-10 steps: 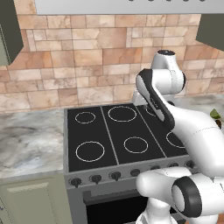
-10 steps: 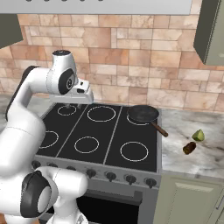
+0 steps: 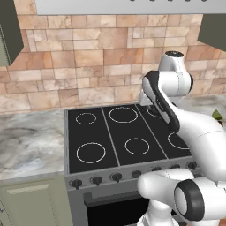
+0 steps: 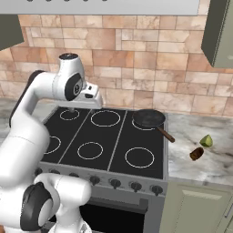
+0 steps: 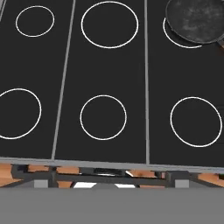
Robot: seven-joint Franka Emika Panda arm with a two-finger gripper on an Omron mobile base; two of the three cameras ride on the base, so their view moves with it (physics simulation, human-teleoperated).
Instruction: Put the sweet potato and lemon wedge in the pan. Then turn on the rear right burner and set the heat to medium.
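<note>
The gripper (image 4: 94, 103), its opening unclear, hangs over the far stove; pan (image 4: 148, 119), potato (image 4: 197, 154) and lemon (image 4: 206, 140) lie well right.

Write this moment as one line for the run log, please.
stage: nothing loaded | pan: rear right burner, empty | sweet potato, lemon wedge: right counter | gripper: state unclear

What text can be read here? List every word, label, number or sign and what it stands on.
None can be read. The cooktop bears only plain white rings. The knobs along the stove front show no legible markings; any there are too small to read. The pan, cabinets and tile wall carry no lettering.
</note>
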